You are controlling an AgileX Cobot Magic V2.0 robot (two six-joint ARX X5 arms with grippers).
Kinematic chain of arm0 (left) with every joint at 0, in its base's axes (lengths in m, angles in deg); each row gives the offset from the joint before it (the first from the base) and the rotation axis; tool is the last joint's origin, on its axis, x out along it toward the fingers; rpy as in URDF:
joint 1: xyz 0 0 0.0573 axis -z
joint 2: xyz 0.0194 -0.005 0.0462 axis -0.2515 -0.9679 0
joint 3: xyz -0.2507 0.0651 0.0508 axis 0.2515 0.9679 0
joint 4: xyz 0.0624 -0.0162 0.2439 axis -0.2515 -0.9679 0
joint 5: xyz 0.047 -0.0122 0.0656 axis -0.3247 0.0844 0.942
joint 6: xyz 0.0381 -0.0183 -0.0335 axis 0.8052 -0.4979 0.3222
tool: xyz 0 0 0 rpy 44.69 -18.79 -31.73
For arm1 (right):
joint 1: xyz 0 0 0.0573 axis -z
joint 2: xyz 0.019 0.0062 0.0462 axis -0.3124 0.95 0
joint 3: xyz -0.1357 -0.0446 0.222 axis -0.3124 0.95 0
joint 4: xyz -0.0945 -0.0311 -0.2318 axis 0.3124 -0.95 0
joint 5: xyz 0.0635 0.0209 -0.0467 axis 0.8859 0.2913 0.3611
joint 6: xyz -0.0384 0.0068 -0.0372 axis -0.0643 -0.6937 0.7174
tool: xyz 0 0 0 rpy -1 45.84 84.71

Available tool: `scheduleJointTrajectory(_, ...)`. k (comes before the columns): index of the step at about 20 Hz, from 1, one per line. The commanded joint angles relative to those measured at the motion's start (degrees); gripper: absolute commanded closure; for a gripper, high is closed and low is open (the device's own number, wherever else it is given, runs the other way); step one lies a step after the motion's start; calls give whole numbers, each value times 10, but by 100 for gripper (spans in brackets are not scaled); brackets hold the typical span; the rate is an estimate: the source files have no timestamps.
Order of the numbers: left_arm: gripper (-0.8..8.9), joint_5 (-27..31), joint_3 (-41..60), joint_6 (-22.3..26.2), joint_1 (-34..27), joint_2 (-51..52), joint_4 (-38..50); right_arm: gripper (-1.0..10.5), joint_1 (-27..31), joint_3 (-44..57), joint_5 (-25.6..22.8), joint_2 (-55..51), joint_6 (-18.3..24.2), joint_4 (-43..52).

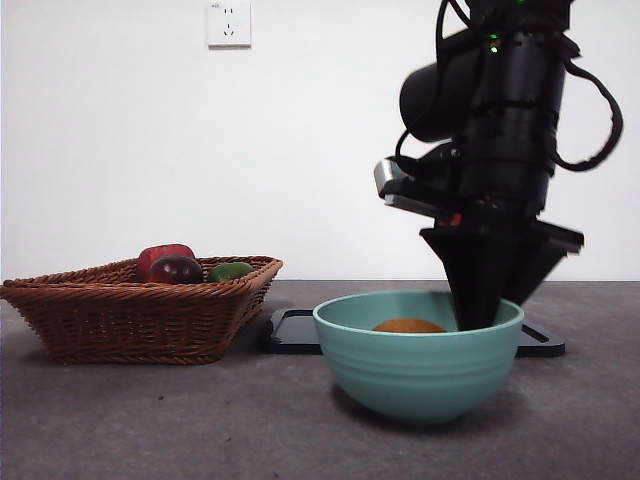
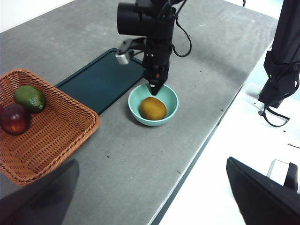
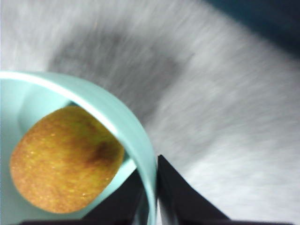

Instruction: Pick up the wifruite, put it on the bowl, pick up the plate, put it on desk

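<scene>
Wicker basket (image 1: 140, 315) at left holds red, dark purple and green fruit. Wifruite (image 1: 408, 326) sits in the bowl (image 1: 418, 360) on the desk (image 1: 150, 420). My right claw (image 3: 151, 187) pinches the bowl's rim, one jaw each side. Bowl looks stiff, smooth, maybe slippery; rim is the hold. Left claw waits, spread.
</scene>
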Motion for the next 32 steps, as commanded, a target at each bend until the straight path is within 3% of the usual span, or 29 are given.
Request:
scheduleJointTrajectory(1,313,2,-6,1,5,-2,5,937,4,-52,-9,14,-10,-10)
scheduleJointTrajectory(13,313,2,-6,1,5,-2,5,937,94,-406,-3,214,26,-169)
scheduleJointTrajectory(26,313,2,-6,1,5,-2,5,932,120,-423,10,281,33,-131)
scheduleJointTrajectory(27,313,2,-6,1,5,-2,5,883,120,-423,10,281,34,-134)
scheduleJointTrajectory(29,313,2,-6,1,5,-2,5,652,120,-423,8,281,33,-133)
scheduleJointTrajectory(32,313,2,-6,1,5,-2,5,477,125,-439,8,279,34,-160)
